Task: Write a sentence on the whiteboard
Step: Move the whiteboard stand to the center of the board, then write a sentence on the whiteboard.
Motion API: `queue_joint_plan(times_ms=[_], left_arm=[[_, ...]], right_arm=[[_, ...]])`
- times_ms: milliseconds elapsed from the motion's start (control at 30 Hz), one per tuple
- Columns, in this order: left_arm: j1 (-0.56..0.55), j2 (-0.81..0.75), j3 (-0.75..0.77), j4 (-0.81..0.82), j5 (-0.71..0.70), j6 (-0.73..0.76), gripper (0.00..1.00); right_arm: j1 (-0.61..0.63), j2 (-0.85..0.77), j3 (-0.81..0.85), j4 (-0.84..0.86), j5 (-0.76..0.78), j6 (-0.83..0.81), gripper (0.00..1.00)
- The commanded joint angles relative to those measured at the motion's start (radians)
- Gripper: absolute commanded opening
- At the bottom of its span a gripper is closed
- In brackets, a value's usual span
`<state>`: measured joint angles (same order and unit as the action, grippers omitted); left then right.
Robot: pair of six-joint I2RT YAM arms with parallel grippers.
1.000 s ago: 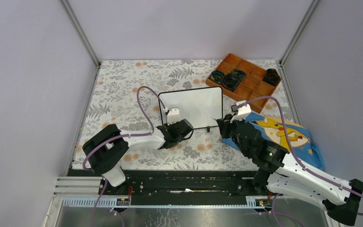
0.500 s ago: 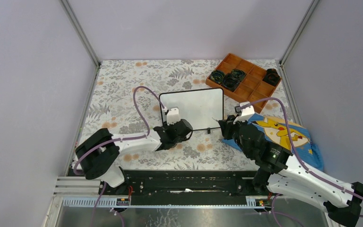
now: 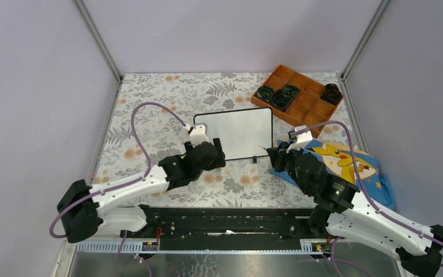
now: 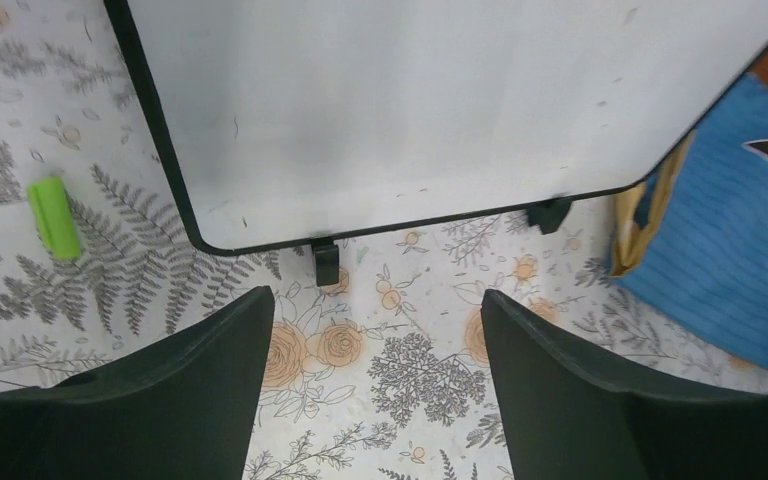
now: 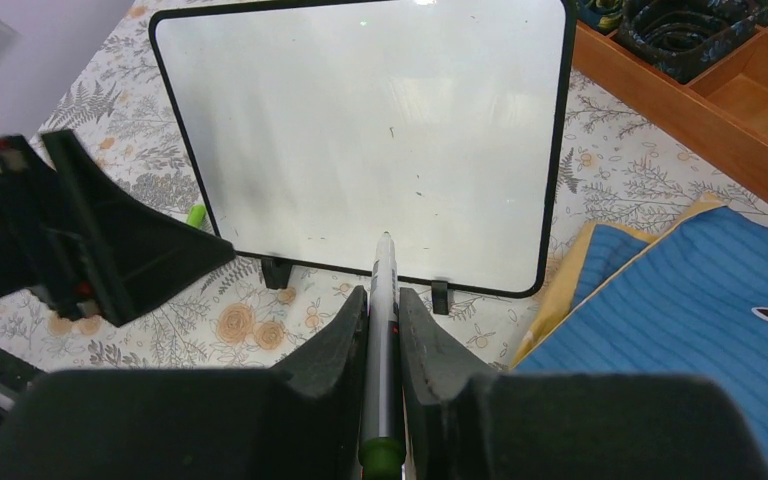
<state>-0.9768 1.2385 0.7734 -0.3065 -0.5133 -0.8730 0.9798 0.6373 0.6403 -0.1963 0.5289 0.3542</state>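
Note:
The whiteboard (image 3: 236, 131) stands upright on the floral table, its white face (image 5: 370, 130) blank, so no sentence shows. My right gripper (image 5: 383, 292) is shut on a grey marker (image 5: 384, 310) with a green rear end. The marker's bare tip points at the board's white face, well above the table. In the top view this gripper (image 3: 273, 153) sits at the board's lower right corner. My left gripper (image 4: 375, 300) stands open over the table, just short of the board's lower left corner (image 4: 205, 235), with nothing between its fingers. A small green cap (image 4: 55, 215) lies left of the board.
A brown wooden tray (image 3: 314, 109) with compartments holds several black rolls at the back right. A blue Pikachu cloth (image 3: 346, 164) lies right of the board, under my right arm. Grey walls enclose the table on three sides.
My left gripper has opened and moved up. The right arm and marker have hardly moved.

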Motion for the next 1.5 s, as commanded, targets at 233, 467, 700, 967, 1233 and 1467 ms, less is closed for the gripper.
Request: queue_joint_plan(times_ms=[233,467,700,967,1233,1467], left_arm=[[0.276,-0.203,-0.117,0.167,0.293,0.202,0.85],[0.421,-0.352,-0.215,0.343,0.54,0.247,0.85],[0.488,-0.45,-0.185,0.355,0.588,0.405,0.89],[0.532,-0.39,-0.077,0.282,0.575,0.489,0.92],[0.532,-0.417,-0.164,0.406,0.566,0.424,0.92],[0.532,-0.479,-0.268,0.477,0.354,0.398,0.89]], right_arm=[[-0.002,-0.026,-0.008,0.084,-0.064,-0.024,0.0],[-0.004,-0.047,-0.024,0.105,-0.13,-0.044,0.0],[-0.003,-0.011,-0.026,0.152,-0.146,-0.068,0.0],[-0.002,0.087,0.015,0.206,-0.035,-0.06,0.0],[-0.002,0.151,0.028,0.288,-0.036,-0.117,0.0],[-0.003,0.158,0.003,0.351,-0.022,-0.078,0.0]])
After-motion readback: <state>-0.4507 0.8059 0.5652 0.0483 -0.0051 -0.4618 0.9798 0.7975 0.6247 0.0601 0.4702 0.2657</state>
